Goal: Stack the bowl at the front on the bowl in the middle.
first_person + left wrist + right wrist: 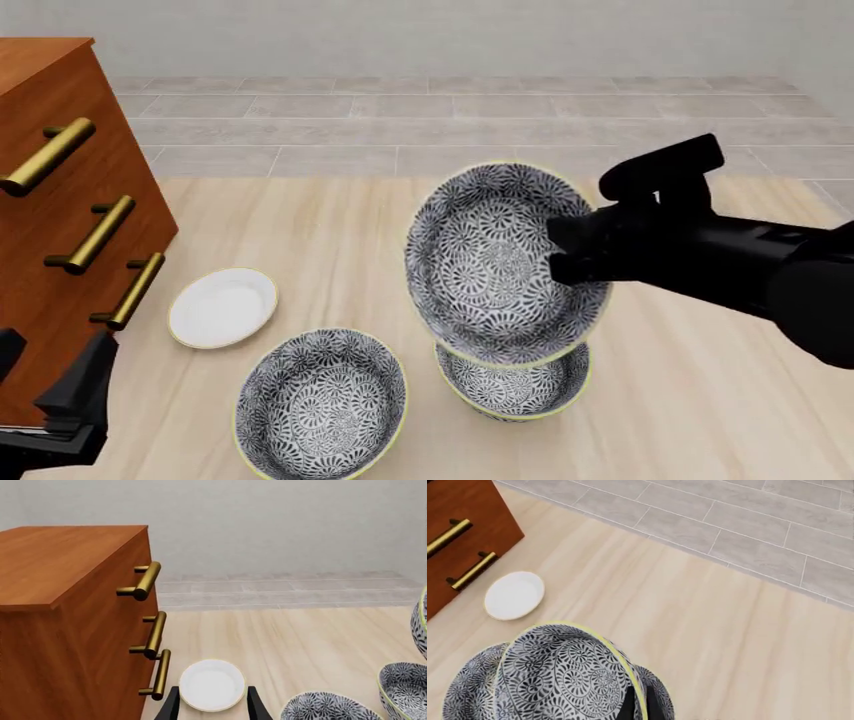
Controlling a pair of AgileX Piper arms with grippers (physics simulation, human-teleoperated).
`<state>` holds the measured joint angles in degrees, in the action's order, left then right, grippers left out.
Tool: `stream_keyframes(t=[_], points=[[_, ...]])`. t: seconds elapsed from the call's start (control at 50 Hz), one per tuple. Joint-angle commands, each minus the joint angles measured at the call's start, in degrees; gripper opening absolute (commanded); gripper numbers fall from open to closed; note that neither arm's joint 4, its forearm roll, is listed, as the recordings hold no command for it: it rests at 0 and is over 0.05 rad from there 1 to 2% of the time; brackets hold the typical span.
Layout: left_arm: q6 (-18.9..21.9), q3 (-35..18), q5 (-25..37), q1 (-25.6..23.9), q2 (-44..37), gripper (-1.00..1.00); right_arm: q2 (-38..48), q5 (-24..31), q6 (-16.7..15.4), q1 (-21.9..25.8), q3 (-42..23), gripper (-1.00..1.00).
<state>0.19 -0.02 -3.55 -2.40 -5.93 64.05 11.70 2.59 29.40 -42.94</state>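
Note:
My right gripper [571, 255] is shut on the right rim of the bowl at the front [497, 262], a deep black-and-white floral bowl with a pale yellow rim. It hangs tilted, its mouth facing the camera, just above the bowl in the middle [518, 385], which stands on the table. The right wrist view shows the held bowl [564, 675] with a dark finger [627, 705] on its rim. My left gripper [212, 712] is open at the front left near the cabinet, with nothing between its fingers.
A third matching bowl [320, 408] sits at the front, left of the bowl in the middle. A small white plate [223, 307] lies beside a wooden drawer cabinet [54, 120] with brass handles [94, 232] at the left. Grey tiled floor lies beyond the table's far edge.

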Motion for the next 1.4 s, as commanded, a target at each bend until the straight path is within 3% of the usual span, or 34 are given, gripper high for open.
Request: stream_keyframes(t=[0.02, 1.4], points=[[-0.3, 0.0, 0.1, -0.1, 0.1, 1.0, 1.2, -1.3, 0.8, -0.6, 1.0, -1.0], [-0.3, 0.0, 0.1, 0.0, 0.0, 1.0, 7.7, -11.2, 1.6, -3.2, 10.4, -1.0]])
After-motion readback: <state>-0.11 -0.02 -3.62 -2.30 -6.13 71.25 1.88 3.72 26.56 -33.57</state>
